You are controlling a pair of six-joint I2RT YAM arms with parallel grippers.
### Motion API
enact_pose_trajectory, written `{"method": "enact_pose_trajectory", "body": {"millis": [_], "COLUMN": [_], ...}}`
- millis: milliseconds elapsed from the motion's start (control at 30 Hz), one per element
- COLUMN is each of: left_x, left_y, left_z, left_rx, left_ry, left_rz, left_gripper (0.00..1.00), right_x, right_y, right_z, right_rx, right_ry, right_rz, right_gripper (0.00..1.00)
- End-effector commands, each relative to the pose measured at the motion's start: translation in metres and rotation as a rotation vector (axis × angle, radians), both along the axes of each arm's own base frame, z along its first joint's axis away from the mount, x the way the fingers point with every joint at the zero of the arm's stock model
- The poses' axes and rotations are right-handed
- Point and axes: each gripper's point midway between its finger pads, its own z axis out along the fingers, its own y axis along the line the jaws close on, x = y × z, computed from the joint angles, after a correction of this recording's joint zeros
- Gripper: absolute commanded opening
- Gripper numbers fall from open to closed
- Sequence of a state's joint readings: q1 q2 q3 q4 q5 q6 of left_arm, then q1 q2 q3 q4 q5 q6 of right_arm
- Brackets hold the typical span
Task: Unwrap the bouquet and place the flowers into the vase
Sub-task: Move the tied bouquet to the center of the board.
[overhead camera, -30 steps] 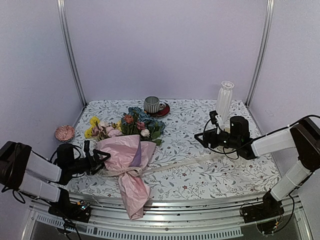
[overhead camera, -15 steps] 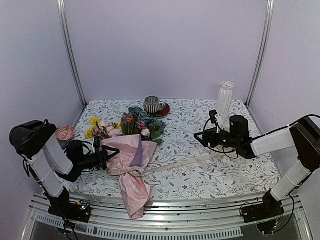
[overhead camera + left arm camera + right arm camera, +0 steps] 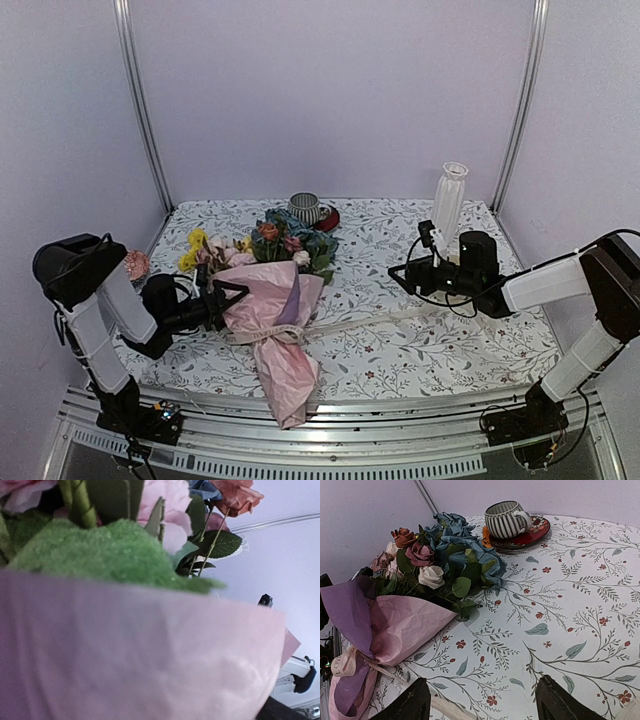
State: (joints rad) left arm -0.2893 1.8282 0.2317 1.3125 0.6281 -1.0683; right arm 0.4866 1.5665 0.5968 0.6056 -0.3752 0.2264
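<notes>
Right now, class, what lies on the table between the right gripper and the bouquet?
A pale ribbon strand trailing from the bouquet toward the right gripper, across otherwise bare floral cloth; the top view shows it best.

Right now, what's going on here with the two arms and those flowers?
The left gripper, jaws open, is pushed up against the left side of the bouquet, which lies wrapped in its pink paper and tied with its ribbon. The right gripper hangs open off to the right, over the ribbon's long loose tail, gripping nothing. The vase stands behind it with none of the flowers in it.
</notes>
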Motion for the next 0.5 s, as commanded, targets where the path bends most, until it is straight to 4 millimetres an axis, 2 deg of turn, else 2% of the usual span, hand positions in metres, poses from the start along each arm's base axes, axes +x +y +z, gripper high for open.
{"method": "enact_pose_trajectory", "body": {"millis": [0,133,233,367,467], "left_x": [0.0,-0.016,-0.03,-0.04,-0.051], "left_y": [0.007,0.019,0.026,0.039,0.05], "left_z": [0.006,0.002,0.013,0.021,0.043], "left_rx": [0.052,0.113,0.13,0.26,0.332], "left_ry": [-0.032,-0.019,-0.054,-0.065,-0.115], "left_rz": [0.044,0.076,0.086,0.109,0.134], "left_gripper": [0.98,0.98,0.98,0.98,0.98], "right_x": [0.002,0.001,0.0,-0.001,-0.003], "right_y": [0.004,0.003,0.003,0.002,0.003], "right_z": [0.013,0.016,0.017,0.02,0.021], "right_rx": [0.008,0.01,0.011,0.013,0.018], "right_ry": [-0.033,-0.04,-0.044,-0.051,-0.051], "right_rz": [0.006,0.007,0.005,0.006,0.016], "right_gripper": [0.74,0.74,0.74,0.74,0.74]}}
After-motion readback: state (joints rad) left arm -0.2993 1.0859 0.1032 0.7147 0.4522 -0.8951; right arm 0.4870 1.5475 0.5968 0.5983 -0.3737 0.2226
